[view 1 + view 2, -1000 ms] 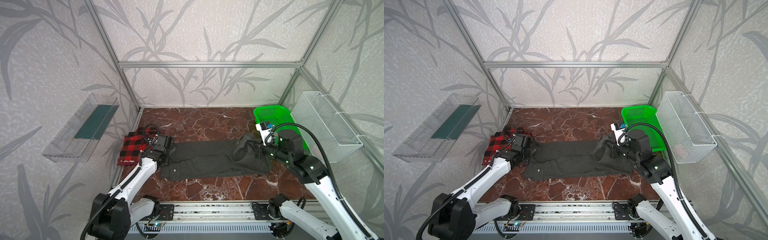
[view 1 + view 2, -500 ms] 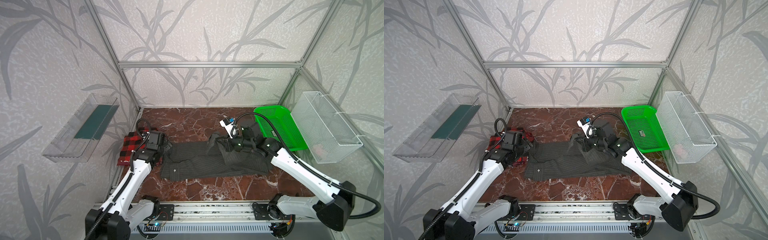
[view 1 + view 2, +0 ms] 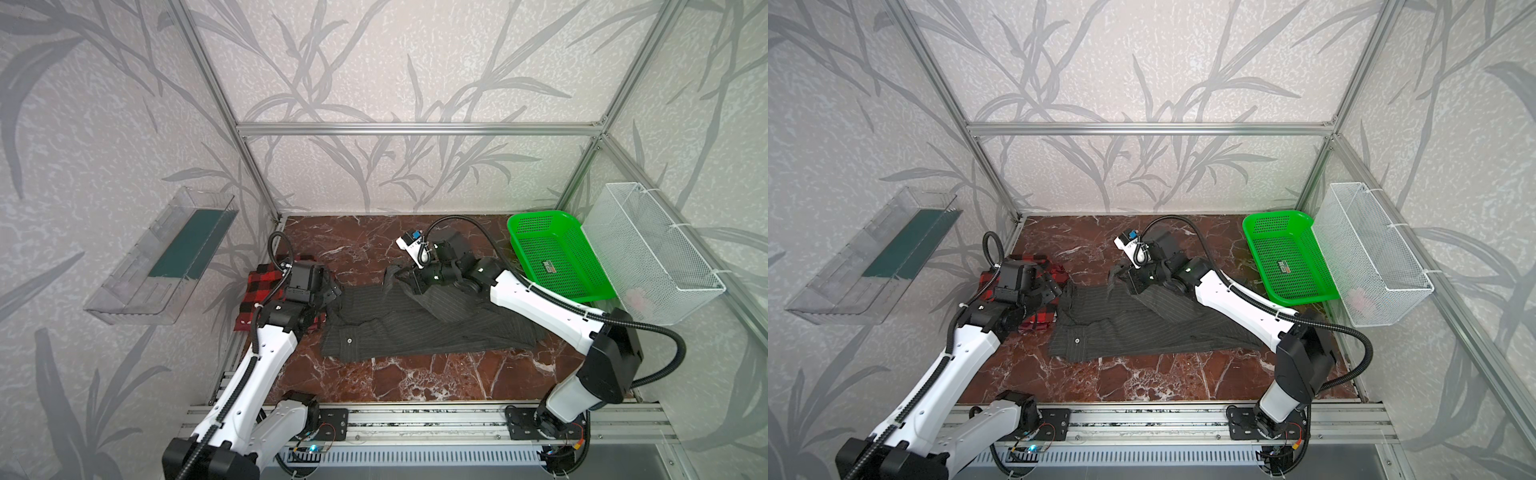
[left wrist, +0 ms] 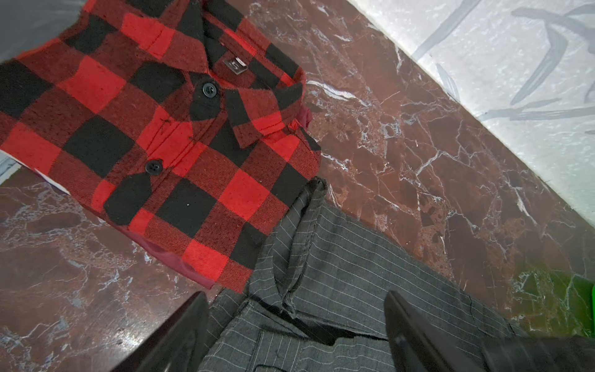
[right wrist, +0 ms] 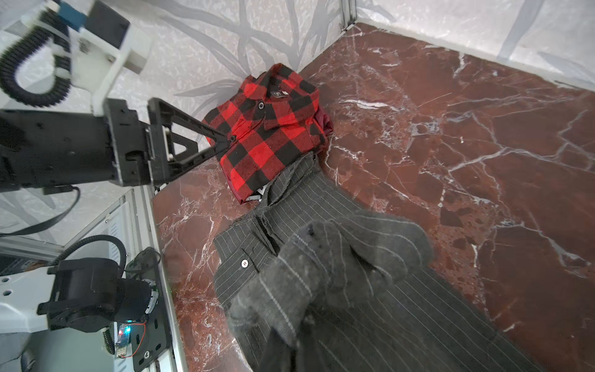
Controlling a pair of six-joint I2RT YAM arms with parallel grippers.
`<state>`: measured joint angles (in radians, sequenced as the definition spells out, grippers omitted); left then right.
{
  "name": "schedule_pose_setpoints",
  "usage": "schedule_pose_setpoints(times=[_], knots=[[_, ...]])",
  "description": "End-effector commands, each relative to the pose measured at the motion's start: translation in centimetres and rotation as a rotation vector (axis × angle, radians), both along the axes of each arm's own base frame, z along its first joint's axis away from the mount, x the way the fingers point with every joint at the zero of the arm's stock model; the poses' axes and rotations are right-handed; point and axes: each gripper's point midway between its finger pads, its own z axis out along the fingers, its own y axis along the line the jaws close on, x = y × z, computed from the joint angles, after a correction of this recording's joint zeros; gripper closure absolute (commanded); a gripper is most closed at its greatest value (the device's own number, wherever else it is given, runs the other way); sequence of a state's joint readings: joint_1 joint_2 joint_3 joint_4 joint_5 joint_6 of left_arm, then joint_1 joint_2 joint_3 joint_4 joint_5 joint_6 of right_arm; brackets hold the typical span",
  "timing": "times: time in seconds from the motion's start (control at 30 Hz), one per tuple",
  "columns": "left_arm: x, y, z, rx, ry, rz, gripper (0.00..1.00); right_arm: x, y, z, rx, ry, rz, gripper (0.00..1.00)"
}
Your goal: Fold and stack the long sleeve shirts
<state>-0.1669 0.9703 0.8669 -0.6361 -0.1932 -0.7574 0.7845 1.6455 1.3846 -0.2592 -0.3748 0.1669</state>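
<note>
While the right gripper point(image 3: 406, 277) pinched a bunched fold of the dark charcoal pinstriped button-up shirt point(image 3: 415, 328), holding it raised above the rest of the garment spread on the red-brown marble tabletop point(image 3: 415, 382), the left gripper point(image 4: 294, 294) hovered over that shirt's near end, jaws wide apart and empty. Beside it, by the left wall, the folded red-and-black buffalo plaid shirt point(image 4: 161, 145) lay with its edge touching the charcoal cloth.

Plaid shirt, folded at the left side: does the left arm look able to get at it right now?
Probably yes. The open left fingers hang just beside the plaid shirt, over the edge of the pinstriped shirt, and most of the plaid's top lies bare.
</note>
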Motion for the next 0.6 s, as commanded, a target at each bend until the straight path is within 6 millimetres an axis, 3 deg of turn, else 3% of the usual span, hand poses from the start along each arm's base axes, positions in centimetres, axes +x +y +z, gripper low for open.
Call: schedule_pose_setpoints(times=[0.0, 0.1, 0.23, 0.43, 0.57], knots=[[-0.6, 1.2, 0.4, 0.056, -0.006, 0.021, 0.14, 0.0, 1.5, -0.3, 0.004, -0.006, 0.034, 1.00], [-0.6, 1.2, 0.4, 0.053, -0.018, 0.021, 0.13, 0.4, 3.0, -2.7, -0.028, 0.035, 0.051, 1.00], [-0.6, 1.0, 0.1, 0.048, -0.015, 0.015, 0.13, 0.8, 4.5, -4.5, -0.037, 0.054, 0.051, 1.00], [-0.7, 1.1, 0.3, 0.057, -0.014, 0.014, 0.13, 1.4, 5.7, -5.9, 0.044, 0.047, 0.007, 1.00], [-0.8, 1.3, 0.7, 0.070, -0.015, 0.012, 0.13, 1.7, 5.9, -8.6, 0.085, 0.101, -0.055, 1.00]])
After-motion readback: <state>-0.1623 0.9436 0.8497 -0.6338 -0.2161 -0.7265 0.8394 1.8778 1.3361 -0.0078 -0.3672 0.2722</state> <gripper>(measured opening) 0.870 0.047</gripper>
